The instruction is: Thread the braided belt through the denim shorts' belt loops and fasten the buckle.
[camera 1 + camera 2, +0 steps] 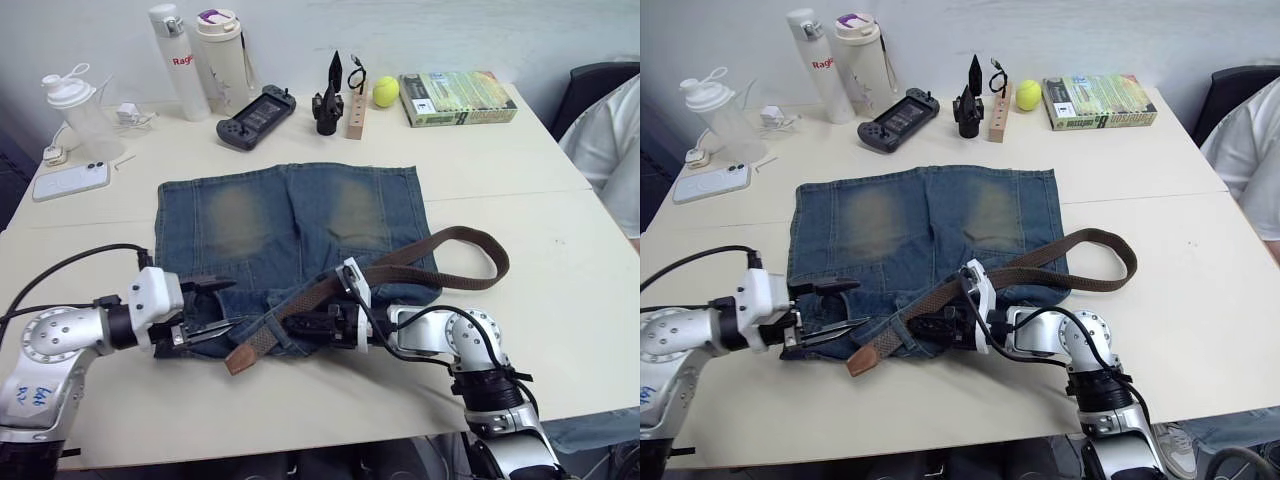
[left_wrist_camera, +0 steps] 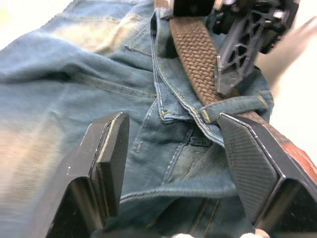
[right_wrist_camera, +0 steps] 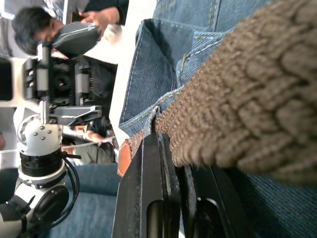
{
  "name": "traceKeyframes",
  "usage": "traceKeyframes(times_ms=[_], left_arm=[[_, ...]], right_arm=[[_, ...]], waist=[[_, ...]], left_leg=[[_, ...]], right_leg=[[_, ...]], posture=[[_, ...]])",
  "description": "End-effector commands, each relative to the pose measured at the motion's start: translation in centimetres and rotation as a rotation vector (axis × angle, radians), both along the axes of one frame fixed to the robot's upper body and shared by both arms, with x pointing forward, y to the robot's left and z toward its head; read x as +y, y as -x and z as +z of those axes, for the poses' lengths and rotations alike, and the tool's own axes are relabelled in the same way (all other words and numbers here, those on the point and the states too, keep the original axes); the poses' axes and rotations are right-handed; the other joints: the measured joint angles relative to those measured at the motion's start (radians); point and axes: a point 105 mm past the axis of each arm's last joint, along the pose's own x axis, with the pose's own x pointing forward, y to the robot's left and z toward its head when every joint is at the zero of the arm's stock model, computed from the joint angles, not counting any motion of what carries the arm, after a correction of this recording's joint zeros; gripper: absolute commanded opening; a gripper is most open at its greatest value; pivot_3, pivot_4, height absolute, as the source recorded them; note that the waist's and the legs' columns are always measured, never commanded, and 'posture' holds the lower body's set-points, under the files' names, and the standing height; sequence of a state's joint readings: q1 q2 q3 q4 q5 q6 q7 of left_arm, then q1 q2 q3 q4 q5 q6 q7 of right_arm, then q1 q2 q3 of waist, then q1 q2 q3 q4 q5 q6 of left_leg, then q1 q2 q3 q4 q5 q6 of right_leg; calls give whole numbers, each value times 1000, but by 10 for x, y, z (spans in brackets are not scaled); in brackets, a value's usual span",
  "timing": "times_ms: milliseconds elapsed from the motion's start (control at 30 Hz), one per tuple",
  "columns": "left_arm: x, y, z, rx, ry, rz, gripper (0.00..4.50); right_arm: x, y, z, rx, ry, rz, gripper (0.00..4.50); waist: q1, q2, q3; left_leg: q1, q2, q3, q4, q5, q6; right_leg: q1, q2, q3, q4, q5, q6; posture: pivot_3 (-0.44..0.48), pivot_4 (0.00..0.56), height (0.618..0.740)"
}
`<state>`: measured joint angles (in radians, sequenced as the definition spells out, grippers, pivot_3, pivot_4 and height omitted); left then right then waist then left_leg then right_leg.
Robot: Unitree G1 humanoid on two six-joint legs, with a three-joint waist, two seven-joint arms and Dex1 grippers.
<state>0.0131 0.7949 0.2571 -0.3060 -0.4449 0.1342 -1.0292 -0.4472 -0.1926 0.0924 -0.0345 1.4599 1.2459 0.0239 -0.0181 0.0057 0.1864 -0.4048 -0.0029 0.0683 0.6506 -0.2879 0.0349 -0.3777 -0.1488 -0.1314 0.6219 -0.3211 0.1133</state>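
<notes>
Left gripper (image 1: 212, 308) spread wide at the denim shorts (image 1: 290, 225) waistband; right gripper (image 1: 318, 322) pinching the braided belt (image 1: 400, 262) beside a belt loop (image 2: 233, 103).

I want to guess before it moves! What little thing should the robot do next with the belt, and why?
Probably close the left gripper on the braided belt's tip and pull. The belt has passed under one belt loop, the tip pokes out past the denim shorts, that gripper is open right beside it, and the right gripper feeds from behind.
</notes>
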Motion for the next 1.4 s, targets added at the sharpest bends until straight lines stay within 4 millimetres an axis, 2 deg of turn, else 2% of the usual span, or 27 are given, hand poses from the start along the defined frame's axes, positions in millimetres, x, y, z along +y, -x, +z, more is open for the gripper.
traceKeyframes(times_ms=[33,200,267,467,900,1000,1167,1400], left_arm=[[25,21,7,-279,-266,-154,3193],[31,37,-17,-464,-422,-336,3193],[30,37,-25,-549,-459,-379,3193],[15,26,-25,-804,-424,-367,3193],[1,23,-23,-829,-384,-355,3193],[-4,24,-20,-840,-377,-368,2332],[-6,23,-22,-832,-395,-381,36],[-5,21,-27,-805,-427,-386,36]], right_arm=[[-3,-6,6,53,-69,-34,0],[-3,-10,7,89,-90,-59,0],[-2,-12,8,95,-96,-65,0],[-1,-12,10,96,-98,-72,0],[-1,-11,11,88,-94,-75,0],[0,-11,11,88,-92,-74,0],[0,-12,10,88,-86,-78,0],[-1,-13,14,76,-88,-87,0]], waist=[[-7,0,0],[-9,0,0],[-9,0,0],[-9,-1,-1],[-11,-1,-1],[-11,-1,-1],[-11,-1,-1],[-11,-1,-1]], left_leg=[[0,0,0,0,0,0],[1,-1,1,-1,0,0],[0,-1,1,-1,0,1],[0,0,0,-1,0,1],[0,0,0,-1,0,1],[0,0,0,-1,0,1],[0,0,0,-1,0,1],[1,0,0,-1,0,1]], right_leg=[[0,0,0,0,0,0],[0,0,-1,0,0,0],[0,-2,-1,0,0,0],[0,-3,-1,0,0,-1],[0,-1,-3,1,0,-1],[0,-1,-2,1,0,-1],[0,-1,-3,1,0,-1],[0,-1,-3,1,0,-1]], posture=[[0,150,720],[0,150,720],[0,150,720],[0,150,720],[0,150,720],[0,150,720],[0,150,720],[0,150,720]])
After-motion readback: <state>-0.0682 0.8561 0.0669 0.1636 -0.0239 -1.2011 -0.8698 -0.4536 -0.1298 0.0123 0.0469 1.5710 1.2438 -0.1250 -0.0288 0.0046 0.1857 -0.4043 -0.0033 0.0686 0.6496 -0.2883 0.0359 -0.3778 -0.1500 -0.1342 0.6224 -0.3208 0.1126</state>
